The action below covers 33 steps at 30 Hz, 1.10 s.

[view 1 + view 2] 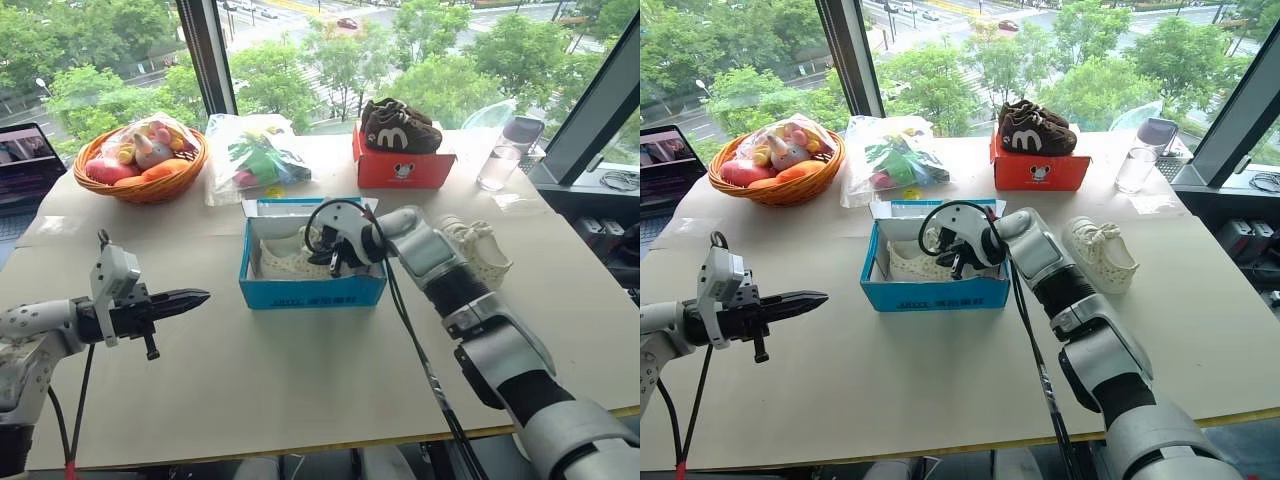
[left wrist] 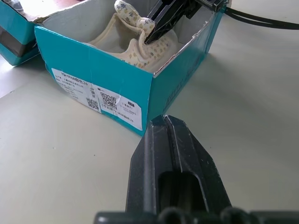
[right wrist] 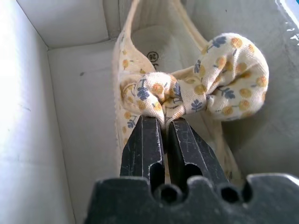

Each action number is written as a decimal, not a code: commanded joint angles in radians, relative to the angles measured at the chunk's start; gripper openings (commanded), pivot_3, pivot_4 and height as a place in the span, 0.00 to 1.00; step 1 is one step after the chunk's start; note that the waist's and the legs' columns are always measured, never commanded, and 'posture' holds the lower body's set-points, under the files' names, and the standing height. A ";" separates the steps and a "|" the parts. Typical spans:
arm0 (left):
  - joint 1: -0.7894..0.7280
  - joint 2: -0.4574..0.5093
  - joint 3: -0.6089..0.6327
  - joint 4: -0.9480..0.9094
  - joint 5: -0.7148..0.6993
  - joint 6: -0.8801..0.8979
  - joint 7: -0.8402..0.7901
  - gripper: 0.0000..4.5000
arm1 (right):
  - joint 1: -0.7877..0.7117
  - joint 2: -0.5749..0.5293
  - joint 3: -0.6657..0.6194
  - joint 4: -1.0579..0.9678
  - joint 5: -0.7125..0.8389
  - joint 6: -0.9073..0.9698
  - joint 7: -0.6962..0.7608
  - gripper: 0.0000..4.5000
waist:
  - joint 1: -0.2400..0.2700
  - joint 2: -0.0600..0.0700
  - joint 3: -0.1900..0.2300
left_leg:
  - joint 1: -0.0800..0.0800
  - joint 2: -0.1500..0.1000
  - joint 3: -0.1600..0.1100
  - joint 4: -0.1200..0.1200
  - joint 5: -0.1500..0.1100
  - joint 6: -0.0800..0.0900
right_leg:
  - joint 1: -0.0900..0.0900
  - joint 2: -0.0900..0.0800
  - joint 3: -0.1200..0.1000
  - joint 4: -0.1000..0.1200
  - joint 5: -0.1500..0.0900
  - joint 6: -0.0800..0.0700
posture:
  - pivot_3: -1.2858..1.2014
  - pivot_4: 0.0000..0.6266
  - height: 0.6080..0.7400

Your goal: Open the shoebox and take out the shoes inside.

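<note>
On the counter (image 1: 250, 370), left to right: left gripper (image 1: 185, 299), jaws together, empty; one open blue shoebox (image 1: 312, 290) holding one cream shoe (image 1: 290, 262), right gripper (image 3: 163, 133) jaws clamped on its floral bow; second cream shoe (image 1: 480, 250) beside the box.

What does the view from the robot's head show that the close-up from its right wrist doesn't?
Only the head view takes in the whole table: one cream shoe already out beside the blue shoebox, the brown shoes on a red box, a fruit basket, a glass and the left tool, shut and empty. Only the wrist view reveals the floral bow that the right tool pinches, and the number printed on the insole. Both show the second shoe inside the white-lined box.
</note>
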<state>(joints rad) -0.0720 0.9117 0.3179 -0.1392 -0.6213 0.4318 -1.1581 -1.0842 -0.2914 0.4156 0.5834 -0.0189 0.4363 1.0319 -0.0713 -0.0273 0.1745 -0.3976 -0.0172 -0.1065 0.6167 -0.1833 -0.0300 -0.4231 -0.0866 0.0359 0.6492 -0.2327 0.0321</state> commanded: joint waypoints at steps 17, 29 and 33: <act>-0.039 0.007 0.014 0.024 0.019 -0.028 -0.008 0.00 | -0.048 -0.083 -0.197 -0.326 0.150 0.174 0.048 0.00 | 0.002 0.001 0.000 | -0.001 0.000 0.000 0.000 0.000 0.000 | -0.001 0.000 0.000 0.000 0.000 0.000 | 0.52 0.24 1.00; -0.050 0.002 0.014 0.032 0.026 -0.028 -0.014 0.00 | -0.038 -0.289 -0.424 -0.587 0.246 0.377 -0.052 0.00 | 0.019 0.000 0.001 | -0.003 -0.001 0.000 0.000 0.000 0.000 | -0.002 -0.002 -0.001 -0.001 0.000 0.000 | 0.52 0.24 1.00; -0.057 -0.005 0.002 0.037 0.030 -0.031 -0.015 0.00 | -0.008 -0.395 -0.506 -0.635 0.265 0.457 -0.110 0.00 | 0.027 0.000 0.001 | -0.003 -0.001 0.000 0.000 0.000 0.000 | -0.001 -0.002 -0.001 -0.002 0.000 0.001 | 0.52 0.24 1.00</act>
<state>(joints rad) -0.1121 0.9079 0.3129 -0.0977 -0.5897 0.4192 -1.1693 -1.0924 -0.6507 -0.0271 -0.0002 0.2231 0.8598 0.9520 -0.0448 -0.0269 0.1752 -0.4001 -0.0179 -0.1064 0.6166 -0.1836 -0.0300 -0.4241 -0.0882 0.0350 0.6478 -0.2331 0.0326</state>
